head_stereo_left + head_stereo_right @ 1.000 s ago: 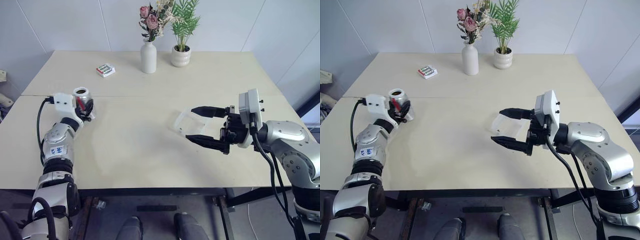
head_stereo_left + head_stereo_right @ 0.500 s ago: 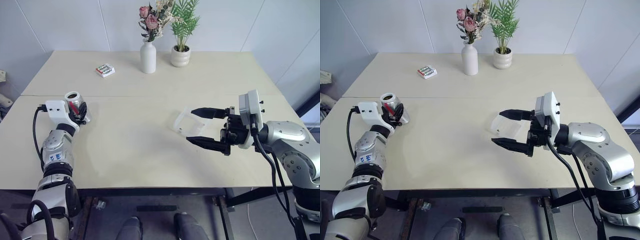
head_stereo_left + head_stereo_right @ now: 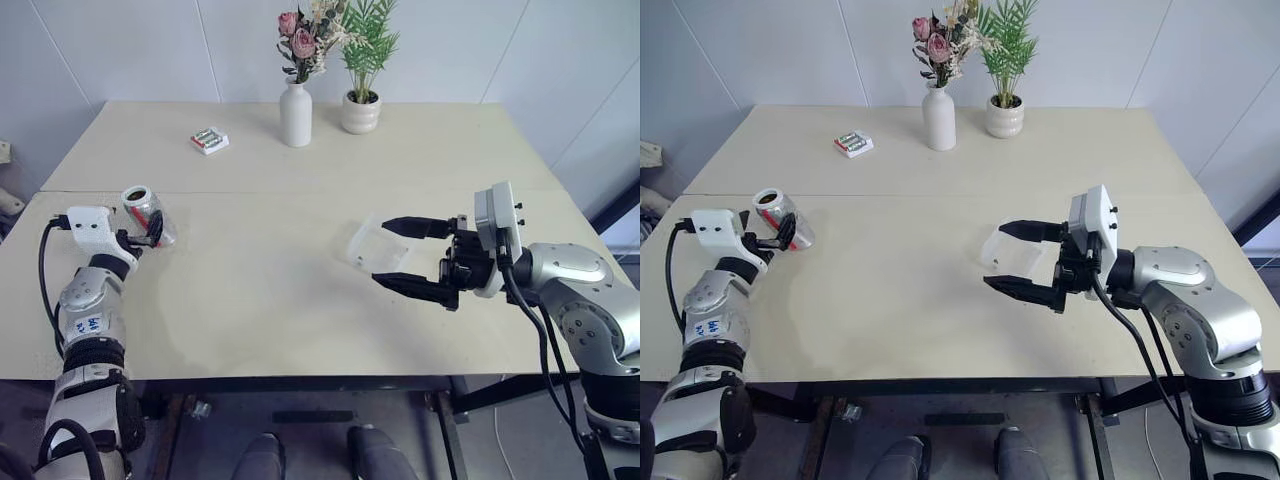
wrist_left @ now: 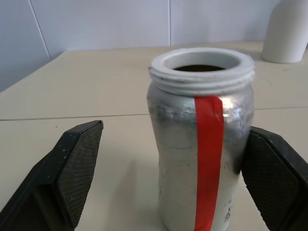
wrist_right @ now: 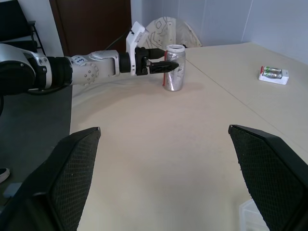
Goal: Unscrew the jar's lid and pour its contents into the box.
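Jar (image 4: 202,139) is standing upright, lid off, far left of the box (image 3: 377,245), set aside after pouring, likely. Left gripper (image 4: 168,173) is bracketing it, fingers spread wide, gripping nothing. Right gripper (image 3: 410,263) is hovering over the box, wide and empty.

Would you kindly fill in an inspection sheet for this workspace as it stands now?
Surface: beige table, seam across it.
Job's things: jar upright, lid off, mouth open; clear box mid-table; lid: nothing seen.
Clutter: battery pack, white vase with flowers, potted plant at far edge.
Grippers: left gripper open around jar, one finger at its side; right gripper open over box.
Cables: black cable on left arm, another on the right.
Surroundings: white walls.
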